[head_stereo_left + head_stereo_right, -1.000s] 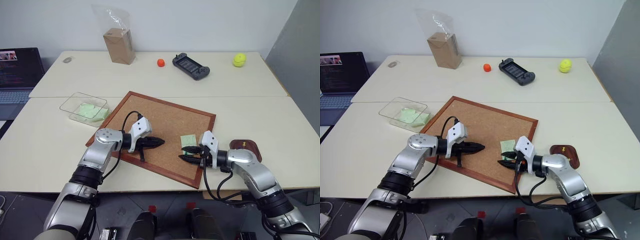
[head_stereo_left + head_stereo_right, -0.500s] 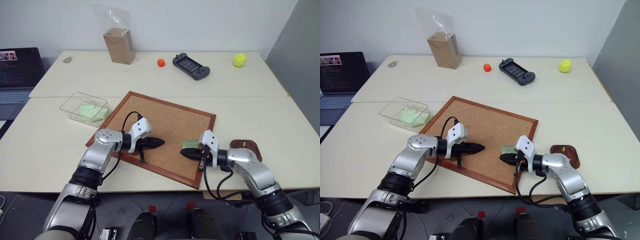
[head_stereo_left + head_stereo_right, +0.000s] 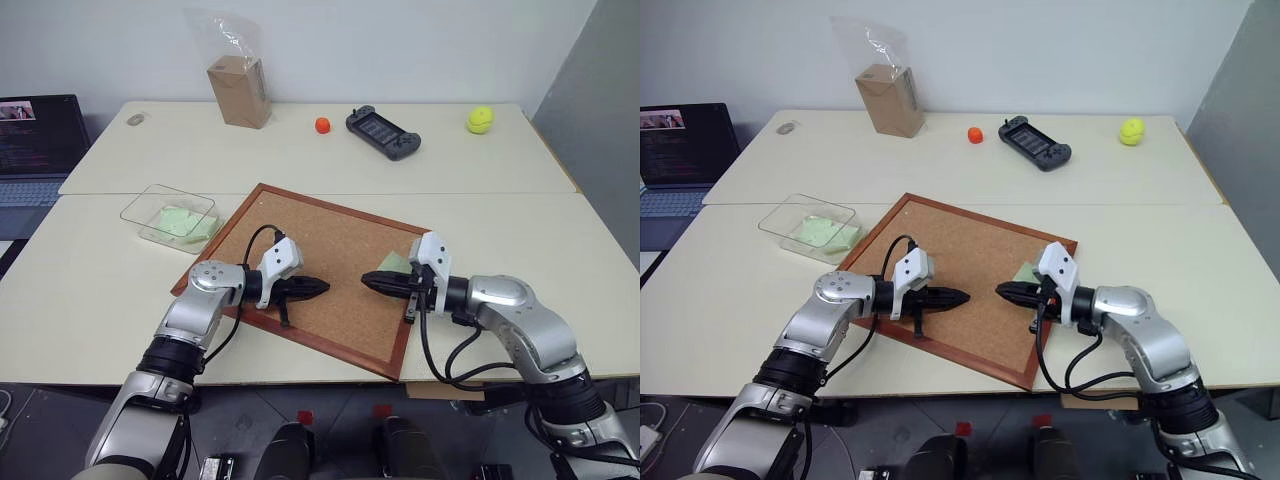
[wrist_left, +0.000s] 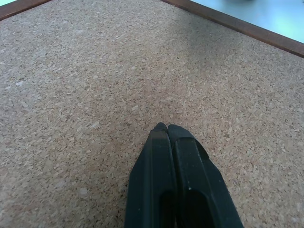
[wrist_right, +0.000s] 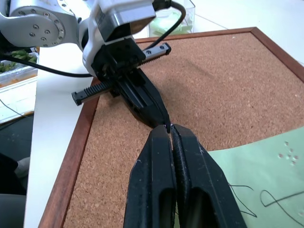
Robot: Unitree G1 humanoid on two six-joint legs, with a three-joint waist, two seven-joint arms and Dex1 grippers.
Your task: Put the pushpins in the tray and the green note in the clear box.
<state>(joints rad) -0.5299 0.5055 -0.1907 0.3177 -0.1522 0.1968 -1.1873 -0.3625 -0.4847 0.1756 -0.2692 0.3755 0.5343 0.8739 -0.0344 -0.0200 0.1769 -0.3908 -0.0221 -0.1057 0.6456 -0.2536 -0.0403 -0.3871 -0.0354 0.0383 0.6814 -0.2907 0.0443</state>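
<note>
The clear box [image 3: 168, 215] holds green paper; the right gripper [image 3: 372, 283] pinches the green note [image 3: 394, 263], left gripper [image 3: 318, 287] fingers closed empty.

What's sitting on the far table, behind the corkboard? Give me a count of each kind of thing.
Brown carton in a clear bag: 1
Small orange object: 1
Handheld game console: 1
Yellow-green ball: 1
Small grey round thing: 1
Total: 5
</note>
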